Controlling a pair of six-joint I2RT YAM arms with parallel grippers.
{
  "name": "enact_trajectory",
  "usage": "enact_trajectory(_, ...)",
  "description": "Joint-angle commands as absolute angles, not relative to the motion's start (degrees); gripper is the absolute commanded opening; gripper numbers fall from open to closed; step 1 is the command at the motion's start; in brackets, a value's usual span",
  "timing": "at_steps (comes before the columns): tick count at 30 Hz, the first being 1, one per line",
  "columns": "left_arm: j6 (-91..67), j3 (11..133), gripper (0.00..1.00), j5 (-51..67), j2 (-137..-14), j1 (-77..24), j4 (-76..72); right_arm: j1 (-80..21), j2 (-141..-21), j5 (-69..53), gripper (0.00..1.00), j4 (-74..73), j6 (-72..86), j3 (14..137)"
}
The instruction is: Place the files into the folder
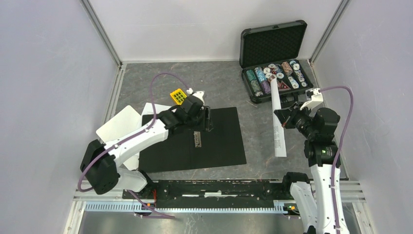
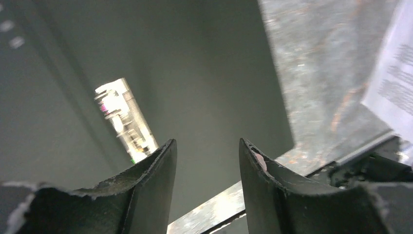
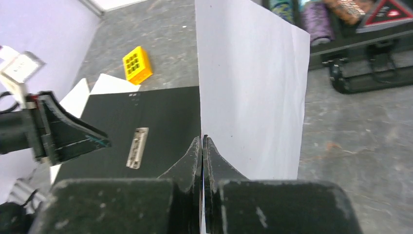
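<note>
The folder (image 1: 195, 141) lies open on the table, black inside up, with its metal clip (image 1: 197, 139) near the middle. My left gripper (image 1: 207, 119) hovers over the folder's far edge. In the left wrist view its fingers (image 2: 160, 165) stand apart with nothing between them, above the black cover (image 2: 204, 73) and the clip (image 2: 125, 119). My right gripper (image 1: 283, 118) is shut on a white printed sheet, one of the files (image 1: 278, 134). It holds the sheet upright and edge-on, to the right of the folder. In the right wrist view the sheet (image 3: 253, 97) rises from the closed jaws (image 3: 202, 141).
An open black case of poker chips (image 1: 275, 63) stands at the back right, just behind the held sheet. A yellow block (image 1: 178, 96) lies behind the folder. A white rounded-corner board (image 1: 119, 124) and other white sheets (image 1: 148, 108) lie at the folder's left edge, partly under the left arm.
</note>
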State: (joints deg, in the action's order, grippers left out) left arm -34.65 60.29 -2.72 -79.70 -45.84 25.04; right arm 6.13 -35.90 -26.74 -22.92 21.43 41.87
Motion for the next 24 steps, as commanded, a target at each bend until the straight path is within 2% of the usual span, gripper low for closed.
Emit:
enact_trajectory(1,-32.6,54.4,0.56,-7.5,-74.4,-41.7,32.9,5.7,-34.3,-37.3,0.00,-15.6,30.3,41.3)
enact_trajectory(9,-32.6,47.2,0.51,-2.5,-69.2,-35.7,33.2,3.0,-35.4,-39.1,0.00,-12.2,31.8,38.5)
enact_trajectory(18,-32.9,44.0,0.45,2.6,-74.2,-35.3,27.6,-16.7,-42.4,-27.9,0.00,-5.5,33.6,35.9)
enact_trajectory(24,-33.5,44.2,0.42,2.6,-77.1,-35.1,26.2,-17.7,-45.2,-27.7,0.00,-0.5,36.2,36.5)
